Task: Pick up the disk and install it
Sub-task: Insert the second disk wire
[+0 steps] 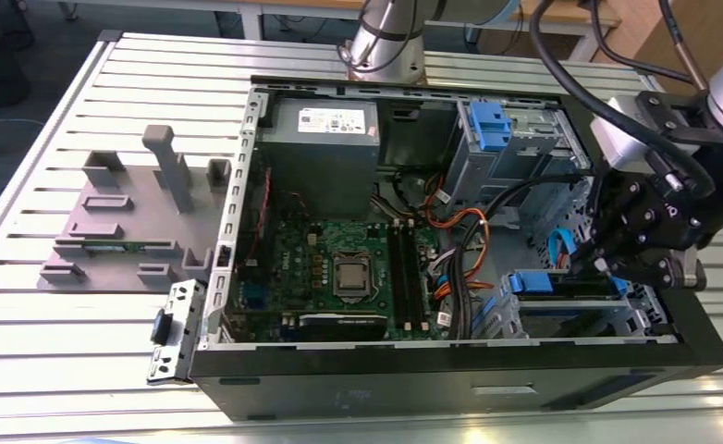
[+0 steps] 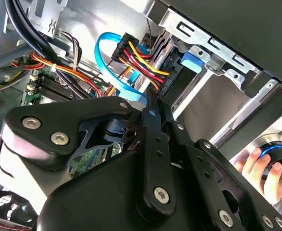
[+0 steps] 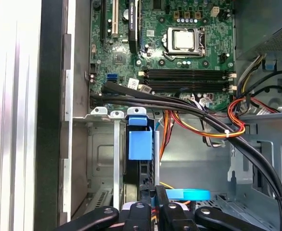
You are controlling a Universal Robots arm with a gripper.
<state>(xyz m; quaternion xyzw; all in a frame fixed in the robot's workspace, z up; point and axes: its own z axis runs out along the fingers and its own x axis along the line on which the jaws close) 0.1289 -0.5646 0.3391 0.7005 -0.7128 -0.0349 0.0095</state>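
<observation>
gripper [image 1: 608, 268] | fingers [image 3: 148, 211] nearly together, pinching rear edge of disk [image 3: 140, 149] | seated upright in drive cage [image 1: 583, 314] | case [image 1: 460, 370] open

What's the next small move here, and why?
Probably a short push along the slot: in the first wrist view the disk stands edge-on in the drive cage, and the gripper sits at its near end. Whether it's seated is unclear.

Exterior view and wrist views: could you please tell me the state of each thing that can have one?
Computer case: open, side panel off.
Disk: on edge in the drive bay, by the tool.
Memory slots: empty.
Processor: bare, no cooler.
</observation>
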